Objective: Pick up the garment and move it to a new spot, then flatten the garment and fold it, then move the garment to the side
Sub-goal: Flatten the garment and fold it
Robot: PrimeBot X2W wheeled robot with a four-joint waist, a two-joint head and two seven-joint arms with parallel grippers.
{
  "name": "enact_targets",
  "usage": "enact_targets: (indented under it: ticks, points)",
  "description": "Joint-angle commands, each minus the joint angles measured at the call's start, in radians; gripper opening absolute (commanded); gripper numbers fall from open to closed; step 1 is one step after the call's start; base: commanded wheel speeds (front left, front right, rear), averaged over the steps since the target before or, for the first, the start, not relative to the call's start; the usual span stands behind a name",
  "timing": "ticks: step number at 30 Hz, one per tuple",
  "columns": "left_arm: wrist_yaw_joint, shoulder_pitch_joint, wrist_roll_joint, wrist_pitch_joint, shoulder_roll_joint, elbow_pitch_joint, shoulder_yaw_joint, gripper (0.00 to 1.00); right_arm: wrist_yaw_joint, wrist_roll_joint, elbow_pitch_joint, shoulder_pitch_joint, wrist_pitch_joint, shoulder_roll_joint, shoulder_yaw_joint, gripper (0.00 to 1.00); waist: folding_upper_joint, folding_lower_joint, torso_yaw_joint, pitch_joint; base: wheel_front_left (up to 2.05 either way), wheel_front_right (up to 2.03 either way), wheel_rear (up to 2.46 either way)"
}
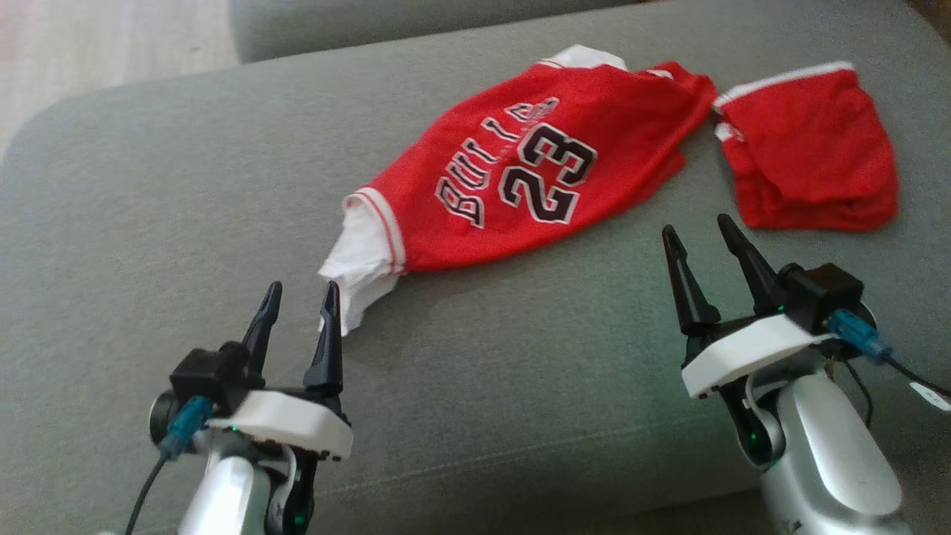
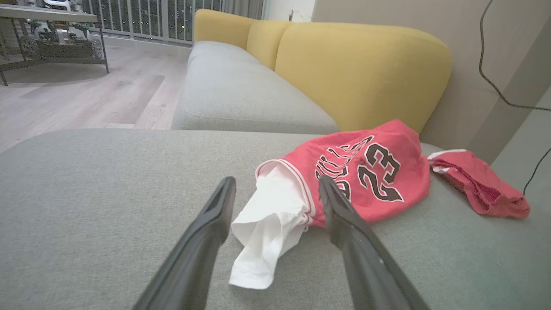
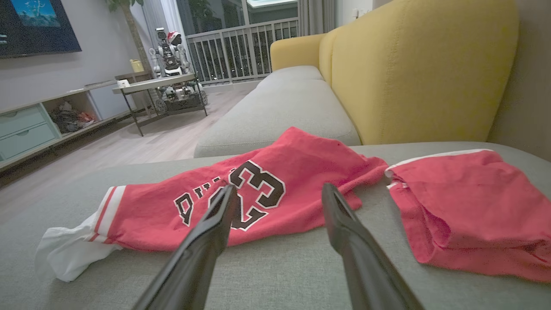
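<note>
You have the red fabric jersey (image 1: 535, 171), lettered "BULLS" and "23", lying rumpled on the grey fabric sofa seat (image 1: 148, 223). Folded red white-trimmed shorts (image 1: 810, 148) sit just right of it. Near its front edge, your left gripper (image 1: 301, 286) and right gripper (image 1: 696, 223) both stand apart, holding nothing. Bare seat spreads to its left.

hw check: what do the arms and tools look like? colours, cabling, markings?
Left tool and right tool match: two long black fingers tapering to points on a white plate. Beside each, a black camera block with a teal connector and black cable. Forearms are silver-grey shells with small green lights near the wrists. A white tag hangs off the right cable.
</note>
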Motion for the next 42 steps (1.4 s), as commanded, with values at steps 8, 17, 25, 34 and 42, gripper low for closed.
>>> enact_targets:
  ticks: [8,17,25,34,42]
  points:
    - [-0.015,-0.099,0.025,-0.012,0.003,-0.013,0.017,1.00,0.000,0.111,-0.029,-0.044,0.051,0.013,0.006,1.00,-0.0001,0.0000,-0.051,0.061,0.00,0.00,0.00]
    - [-0.028,-0.134,0.038,-0.012,0.003,-0.006,-0.022,1.00,0.000,0.263,0.224,-0.234,0.082,0.013,-0.061,1.00,-0.0001,0.0000,0.037,0.143,0.00,0.00,0.00]
    - [-0.028,-0.164,0.033,-0.012,0.003,-0.006,-0.059,1.00,0.000,0.269,0.493,-0.453,0.047,0.013,-0.144,1.00,-0.0001,0.0000,0.130,0.206,0.00,0.00,0.00]
    - [-0.021,-0.183,0.020,-0.012,0.003,-0.008,-0.073,1.00,0.000,0.017,0.762,-0.610,-0.005,-0.019,-0.379,1.00,-0.0001,0.0000,0.207,0.254,0.00,0.00,0.00]
    - [-0.014,-0.179,0.004,-0.012,0.003,-0.002,-0.079,1.00,0.000,-0.150,0.555,-0.663,-0.018,0.003,-0.478,0.00,-0.0001,0.0000,0.239,0.230,0.00,0.00,0.00]
